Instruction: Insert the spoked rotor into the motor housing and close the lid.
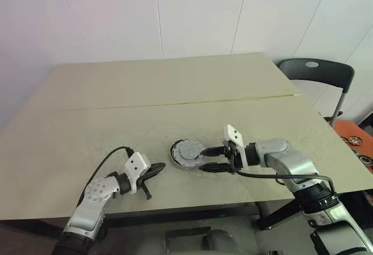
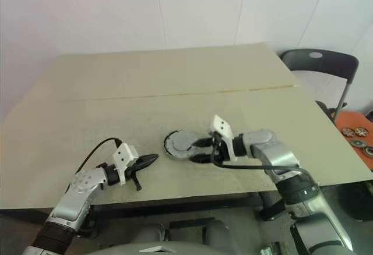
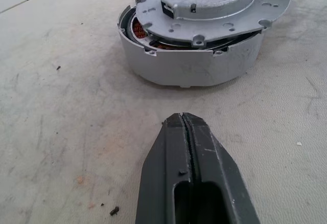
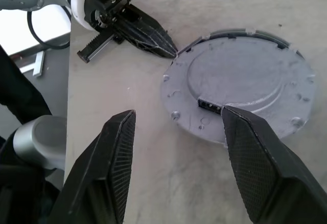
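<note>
The lid [image 3: 214, 4] already rests on the motor housing [image 3: 189, 63] near the worktop's [image 1: 145, 86] front edge, but sits skewed, copper windings showing beneath one side. My right tool [image 4: 176, 152] hangs spread and empty beside it; my left tool [image 3: 190, 147] is clenched, grasping nothing. I judge only seating the lid remains.

- one lid [image 4: 240, 83], round and silvery-grey
- one motor housing [image 3: 189, 68] under it
- two grippers, left gripper [image 1: 156, 170] and right gripper [image 1: 208, 159]
- one worktop [image 1: 145, 103]
- one chair [image 1: 317, 71]
</note>
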Tool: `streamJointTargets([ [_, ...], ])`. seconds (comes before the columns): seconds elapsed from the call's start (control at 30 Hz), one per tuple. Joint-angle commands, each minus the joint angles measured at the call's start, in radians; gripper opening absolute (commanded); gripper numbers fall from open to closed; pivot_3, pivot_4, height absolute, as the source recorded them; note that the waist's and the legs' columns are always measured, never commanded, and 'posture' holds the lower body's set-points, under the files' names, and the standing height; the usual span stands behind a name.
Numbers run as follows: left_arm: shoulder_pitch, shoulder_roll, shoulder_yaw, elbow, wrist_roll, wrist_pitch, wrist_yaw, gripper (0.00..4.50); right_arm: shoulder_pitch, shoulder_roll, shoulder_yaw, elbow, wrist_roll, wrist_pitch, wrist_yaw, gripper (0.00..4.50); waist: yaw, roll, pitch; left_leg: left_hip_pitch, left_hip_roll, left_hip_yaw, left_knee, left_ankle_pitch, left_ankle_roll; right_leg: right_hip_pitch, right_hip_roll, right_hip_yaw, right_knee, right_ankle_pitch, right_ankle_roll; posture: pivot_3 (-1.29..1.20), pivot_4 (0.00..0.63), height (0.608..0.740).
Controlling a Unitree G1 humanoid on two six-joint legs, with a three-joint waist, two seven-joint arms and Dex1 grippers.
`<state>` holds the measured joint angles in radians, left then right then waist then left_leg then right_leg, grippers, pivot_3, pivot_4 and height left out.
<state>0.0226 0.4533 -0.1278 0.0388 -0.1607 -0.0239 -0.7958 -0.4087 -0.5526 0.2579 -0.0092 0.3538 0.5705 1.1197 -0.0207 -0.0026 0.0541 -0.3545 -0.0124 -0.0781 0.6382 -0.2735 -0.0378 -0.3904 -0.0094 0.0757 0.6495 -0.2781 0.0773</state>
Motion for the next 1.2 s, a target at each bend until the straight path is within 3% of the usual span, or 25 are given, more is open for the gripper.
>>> streamJointTargets([
  [0.03,-0.01,0.002,0.006,0.024,0.01,-0.023,0.002,0.0,-0.056,0.064,-0.029,0.004,-0.026,-0.04,-0.091,3.65,0.0,0.0,0.0,0.0,0.0,0.0,0.0,0.0,0.0,0.0,0.0,0.0,0.0,0.0,0.0,0.0,0.0,0.74],
  [0.13,-0.018,-0.001,0.004,0.036,0.012,-0.034,0.002,0.0,-0.062,0.114,-0.025,0.007,-0.035,-0.055,-0.136,4.47,0.003,0.0,0.0,0.0,0.0,0.0,0.0,0.0,0.0,0.0,0.001,-0.001,0.0,0.0,0.0,0.0,0.0,0.74],
  [0.53,-0.025,-0.009,0.042,0.031,-0.025,-0.093,0.006,0.0,-0.055,0.158,0.094,0.088,-0.233,-0.161,-0.238,4.47,0.004,0.0,0.0,0.0,0.0,0.0,0.0,0.0,0.0,0.0,0.0,-0.002,0.0,0.001,-0.001,0.0,0.0,0.74],
  [0.9,0.023,0.01,0.101,-0.073,-0.153,0.009,-0.046,0.0,-0.031,0.178,0.088,0.11,-0.245,-0.138,-0.277,4.47,0.001,-0.001,-0.001,0.0,0.0,0.0,0.0,0.0,0.0,0.0,0.0,-0.001,0.0,0.002,0.001,0.0,0.0,0.74],
  [1.2,0.032,0.043,0.14,-0.081,-0.15,0.038,-0.045,0.0,0.025,0.133,0.101,0.168,-0.253,-0.137,-0.238,4.47,0.005,-0.003,-0.004,0.002,0.0,0.0,0.001,0.0,0.0,0.004,-0.001,-0.002,0.0,0.0,-0.001,0.0,0.0,0.74],
])
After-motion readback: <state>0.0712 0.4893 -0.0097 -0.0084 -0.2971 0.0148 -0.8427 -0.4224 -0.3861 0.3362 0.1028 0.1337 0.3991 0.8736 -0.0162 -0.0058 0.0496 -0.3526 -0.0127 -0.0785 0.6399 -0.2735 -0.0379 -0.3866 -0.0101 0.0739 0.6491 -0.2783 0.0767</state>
